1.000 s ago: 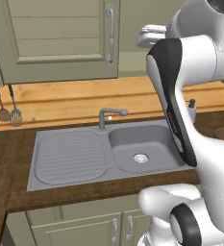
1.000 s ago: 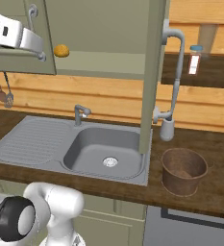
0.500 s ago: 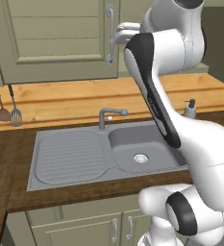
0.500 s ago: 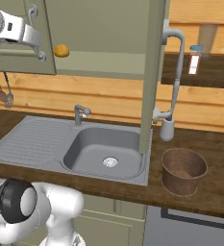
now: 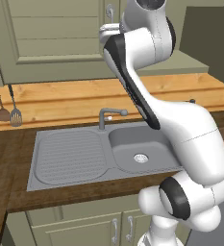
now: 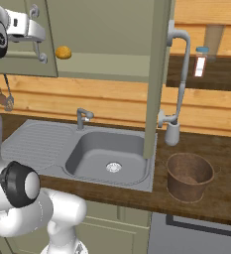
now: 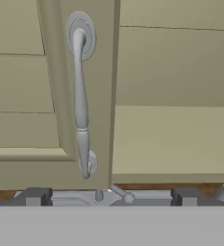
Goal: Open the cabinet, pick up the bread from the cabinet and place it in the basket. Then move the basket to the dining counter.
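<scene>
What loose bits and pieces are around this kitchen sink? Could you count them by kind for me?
Bread bun: 1, bread on the cabinet shelf
Baskets: 1, brown basket on the counter
Hanging utensils: 3, utensils on the wall
Bottles: 2, small bottle on the far ledge and soap dispenser beside the sink
Total: 7
</scene>
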